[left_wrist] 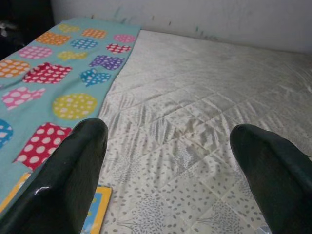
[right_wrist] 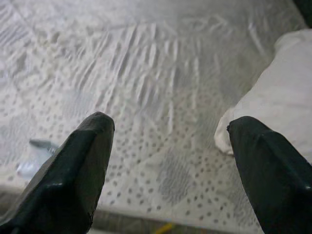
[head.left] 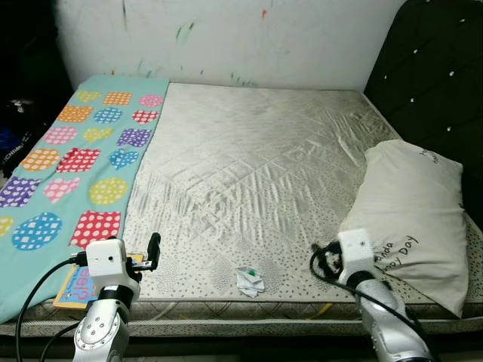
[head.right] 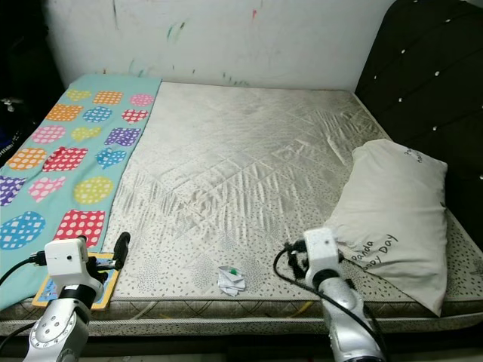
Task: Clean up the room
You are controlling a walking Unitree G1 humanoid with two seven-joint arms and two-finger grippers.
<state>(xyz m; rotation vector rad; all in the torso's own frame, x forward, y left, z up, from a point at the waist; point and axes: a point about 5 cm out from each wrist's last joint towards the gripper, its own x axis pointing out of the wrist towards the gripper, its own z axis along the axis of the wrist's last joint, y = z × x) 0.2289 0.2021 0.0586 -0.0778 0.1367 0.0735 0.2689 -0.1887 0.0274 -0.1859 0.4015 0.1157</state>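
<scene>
Even, soft light falls across the bed [head.left: 256, 158] from above, bright on the white wall [head.left: 226, 38], while the far left corner and the dark headboard [head.left: 438, 83] sink into deep shade. Sheen catches the quilted creases ahead of the left pincer [left_wrist: 165, 161]. Head views are sharp. In both wrist views the black fingers [right_wrist: 73, 180] loom soft and out of focus, a small glint on one; the right wrist picture looks hazy and washed out.
</scene>
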